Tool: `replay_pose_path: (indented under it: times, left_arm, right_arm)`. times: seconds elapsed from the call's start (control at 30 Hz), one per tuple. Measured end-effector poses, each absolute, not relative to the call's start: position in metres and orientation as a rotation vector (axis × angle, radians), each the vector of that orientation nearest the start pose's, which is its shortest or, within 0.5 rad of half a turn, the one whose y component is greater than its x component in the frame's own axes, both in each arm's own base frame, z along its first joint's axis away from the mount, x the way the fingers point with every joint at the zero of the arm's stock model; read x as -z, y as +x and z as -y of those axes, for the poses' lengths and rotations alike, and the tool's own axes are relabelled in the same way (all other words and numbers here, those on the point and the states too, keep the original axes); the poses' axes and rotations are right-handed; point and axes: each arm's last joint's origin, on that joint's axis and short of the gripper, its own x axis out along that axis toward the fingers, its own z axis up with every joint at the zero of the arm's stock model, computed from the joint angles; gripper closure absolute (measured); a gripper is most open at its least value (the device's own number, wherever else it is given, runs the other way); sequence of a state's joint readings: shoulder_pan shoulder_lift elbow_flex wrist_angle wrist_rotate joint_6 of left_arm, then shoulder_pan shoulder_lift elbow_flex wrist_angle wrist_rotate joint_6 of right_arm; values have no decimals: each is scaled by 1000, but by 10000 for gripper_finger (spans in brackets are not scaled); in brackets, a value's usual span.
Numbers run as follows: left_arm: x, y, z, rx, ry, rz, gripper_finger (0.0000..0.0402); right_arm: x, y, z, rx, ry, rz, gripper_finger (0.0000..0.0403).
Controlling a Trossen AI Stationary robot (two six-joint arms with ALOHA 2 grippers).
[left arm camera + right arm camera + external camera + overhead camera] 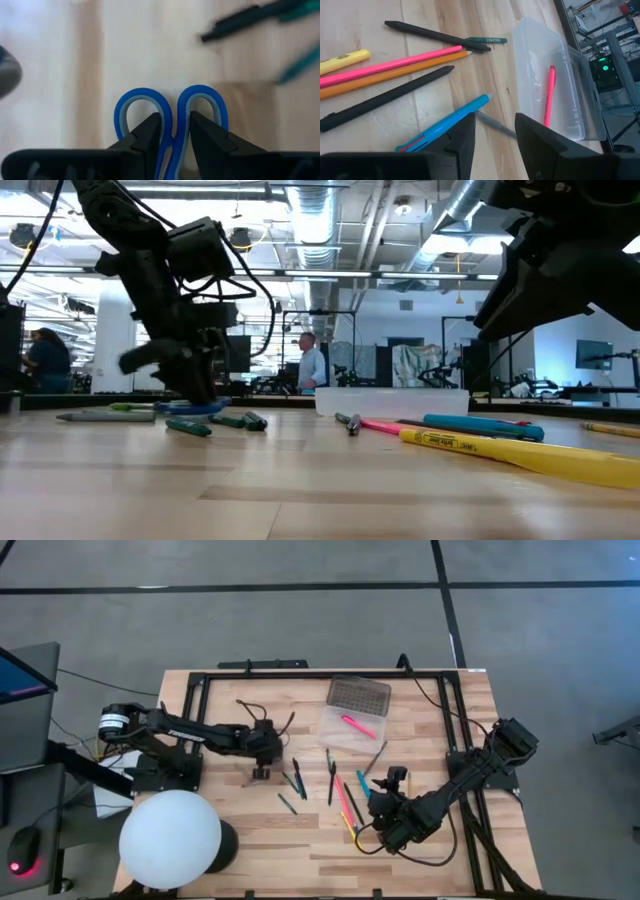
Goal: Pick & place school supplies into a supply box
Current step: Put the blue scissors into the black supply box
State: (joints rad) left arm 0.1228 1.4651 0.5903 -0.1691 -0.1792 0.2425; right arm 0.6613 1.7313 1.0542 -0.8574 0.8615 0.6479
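Observation:
Blue-handled scissors (170, 107) lie at the table's left middle, under my left gripper (175, 117), which is shut on their handles (195, 408). Their blades are hidden behind the fingers. The supply box (345, 725) stands open at the far middle with one pink pen (549, 95) inside. Its dotted lid (358, 695) lies just behind it. Several pens and markers (335, 785) lie loose on the wood. My right gripper (495, 122) hangs open above a light-blue pen (450, 125), touching nothing, with the box (555, 75) ahead of it. My left gripper pinches the scissors where the two handle loops meet (174, 131), one finger (147, 135) over each loop's opening and the inner bars between them. The fingers slant down from above. The handles sit low at the table top (195, 408); I cannot tell whether they are clear of it.
A yellow highlighter (520, 455), a pink pencil (395, 64), an orange one and black pens (385, 97) lie between my right gripper and the table's middle. A white globe (170, 840) stands at the near left. A black rail frame (300, 675) runs along the far side. People stand in the room beyond (313, 365).

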Motion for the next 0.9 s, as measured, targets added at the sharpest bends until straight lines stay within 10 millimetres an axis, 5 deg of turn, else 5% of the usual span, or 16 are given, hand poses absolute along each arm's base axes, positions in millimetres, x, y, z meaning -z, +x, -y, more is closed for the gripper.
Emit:
replay_pose_path:
  times: [0.33, 0.63, 0.9]
  left_arm:
    - [-134, 240, -55, -181, 27, -1040, 305]
    - [-109, 249, -59, -157, 32, -1108, 305]
    - [-112, 248, -59, -141, 50, -1078, 305]
  right_arm:
    - [-170, 245, -164, 463, -459, -987, 271]
    - [-170, 245, -164, 458, -445, -996, 272]
    - [-170, 245, -164, 458, -444, -997, 272]
